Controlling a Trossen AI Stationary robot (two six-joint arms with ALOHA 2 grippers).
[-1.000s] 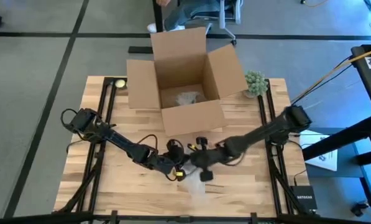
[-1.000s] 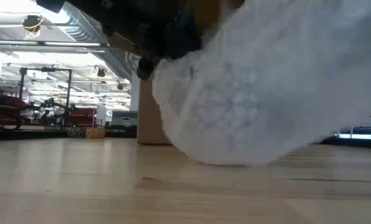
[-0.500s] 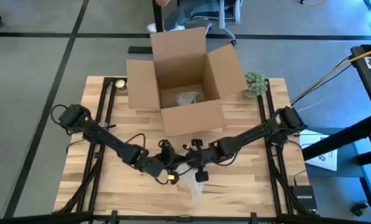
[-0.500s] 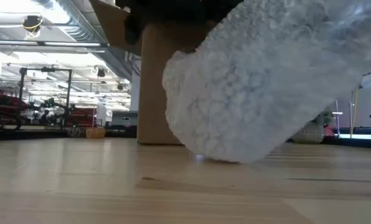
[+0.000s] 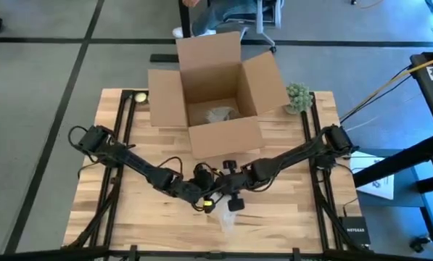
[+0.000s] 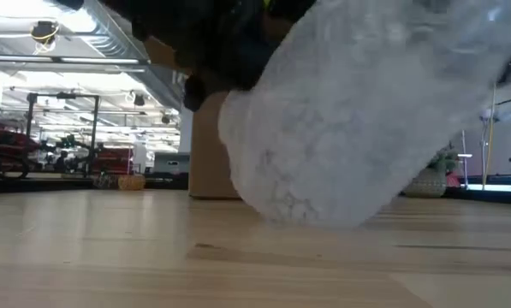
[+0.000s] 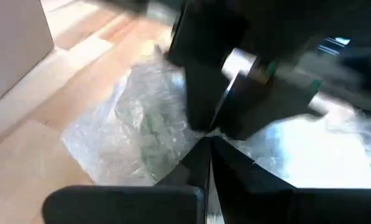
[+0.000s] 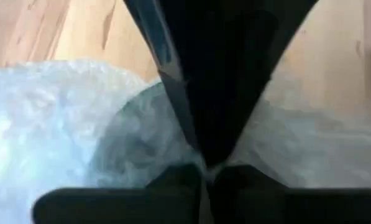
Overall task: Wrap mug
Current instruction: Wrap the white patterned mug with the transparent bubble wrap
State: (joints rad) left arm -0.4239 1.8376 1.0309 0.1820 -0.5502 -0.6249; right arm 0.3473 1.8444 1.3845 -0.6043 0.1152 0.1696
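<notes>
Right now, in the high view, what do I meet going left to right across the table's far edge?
Small yellow-green ball → open cardboard box → small potted plant.

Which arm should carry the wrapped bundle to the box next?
Probably the right: its end effector sits at the bubble-wrapped bundle and nearer the cardboard box than the left end effector.

Translucent white bubble wrap point(image 6: 358, 120) is showing a dotted cell pattern; the table point(image 5: 129, 210) is showing pale blond wood planks, and the box point(image 5: 216, 94) is showing plain brown.
</notes>
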